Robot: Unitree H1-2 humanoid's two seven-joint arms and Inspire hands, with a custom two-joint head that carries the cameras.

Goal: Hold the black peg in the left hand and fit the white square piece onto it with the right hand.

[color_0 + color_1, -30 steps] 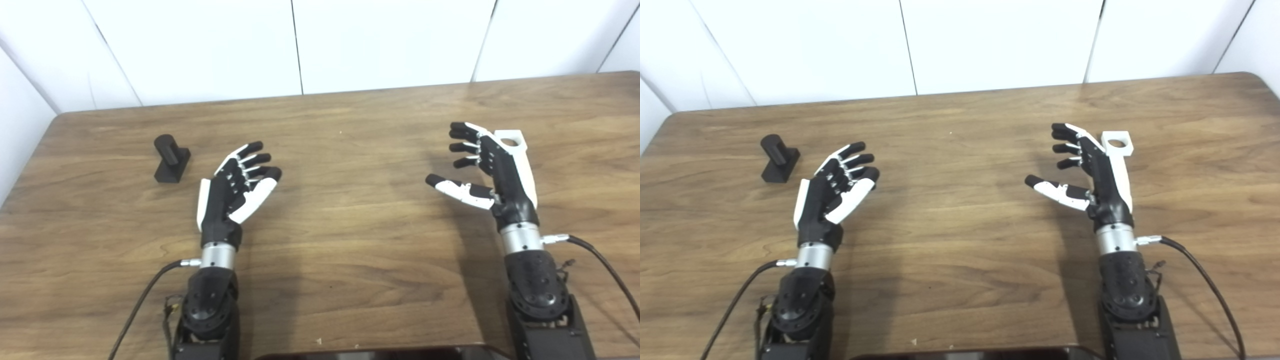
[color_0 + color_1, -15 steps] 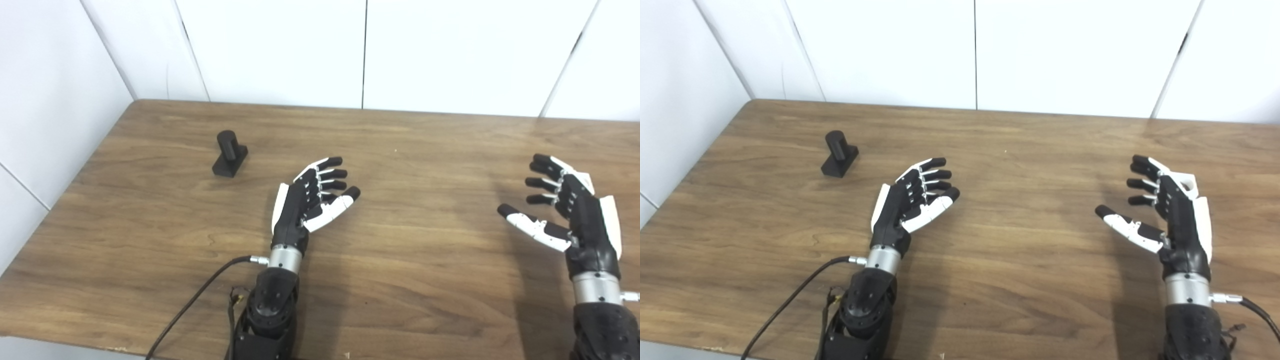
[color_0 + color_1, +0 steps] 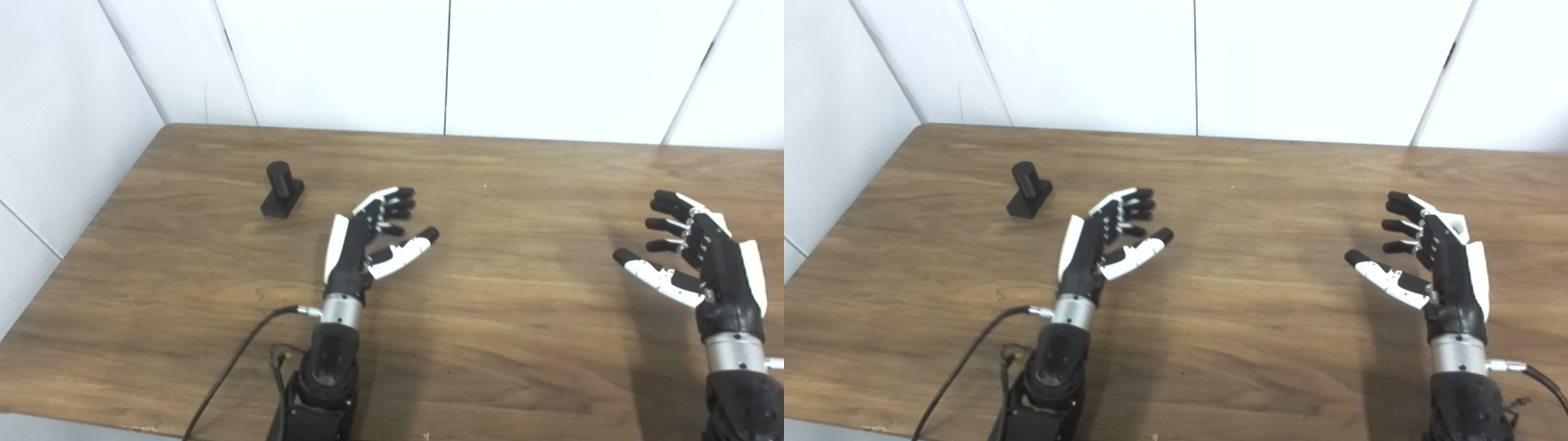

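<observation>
The black peg [image 3: 282, 191], a short cylinder on a square black base, stands on the wooden table [image 3: 502, 318] at the far left. My left hand [image 3: 370, 242] hovers right of it and nearer to me, open, fingers a little curled, holding nothing. My right hand [image 3: 1433, 260] is at the right side, open with fingers spread and empty. The white square piece [image 3: 1458, 225] with a round hole lies on the table just behind the right hand; only its corner shows in the right eye view, and the hand hides it in the left eye view.
White wall panels [image 3: 447, 61] rise behind the table and along its left side. The table's left edge [image 3: 73, 245] runs diagonally close to the peg. A black cable [image 3: 233, 367] trails from the left wrist toward the front edge.
The camera swung left a second ago, shifting the whole picture. Over the last half second my left hand turned a little and opened very slightly. The right hand, peg and white piece stayed put.
</observation>
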